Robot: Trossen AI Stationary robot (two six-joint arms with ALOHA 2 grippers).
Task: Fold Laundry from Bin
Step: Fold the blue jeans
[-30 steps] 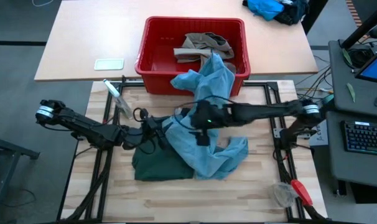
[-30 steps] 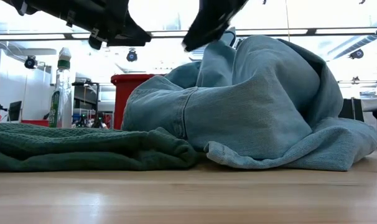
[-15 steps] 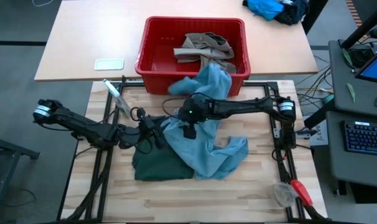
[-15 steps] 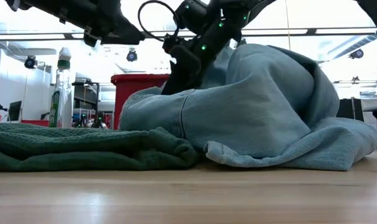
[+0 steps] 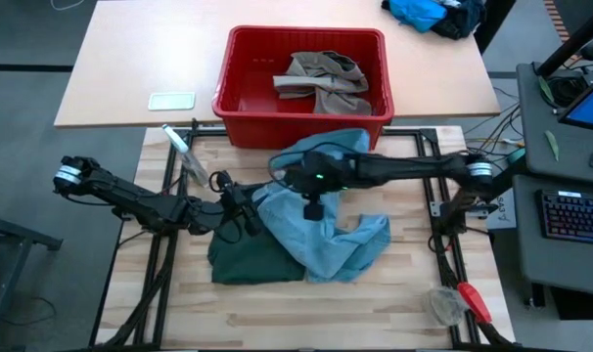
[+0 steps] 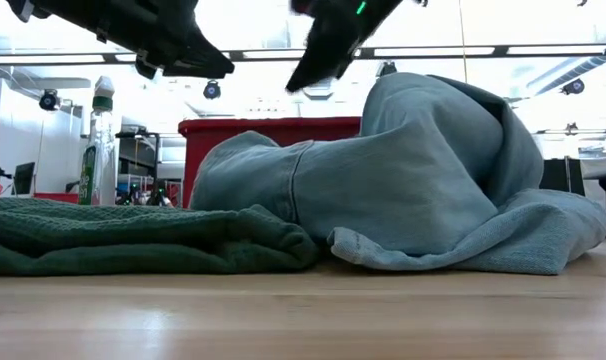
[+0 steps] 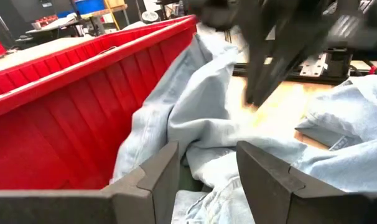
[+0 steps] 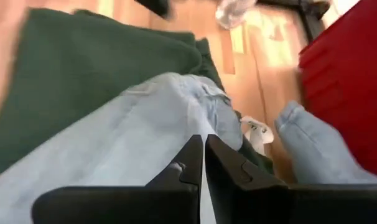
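Denim trousers (image 5: 326, 210) slid off red bin (image 5: 240, 106) rim, both grippers hovering above

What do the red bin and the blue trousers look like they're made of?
The bin looks like moulded plastic: glossy, smooth sloping walls, rolled rim. The trousers look like light-washed denim: matte woven surface with stitched seams and hem. Fibre content can't be told.

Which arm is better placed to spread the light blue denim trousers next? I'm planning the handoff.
Probably the left. The left gripper is open beside the light blue denim trousers, at their edge by the dark green shorts. The right gripper hovers above them, shut.
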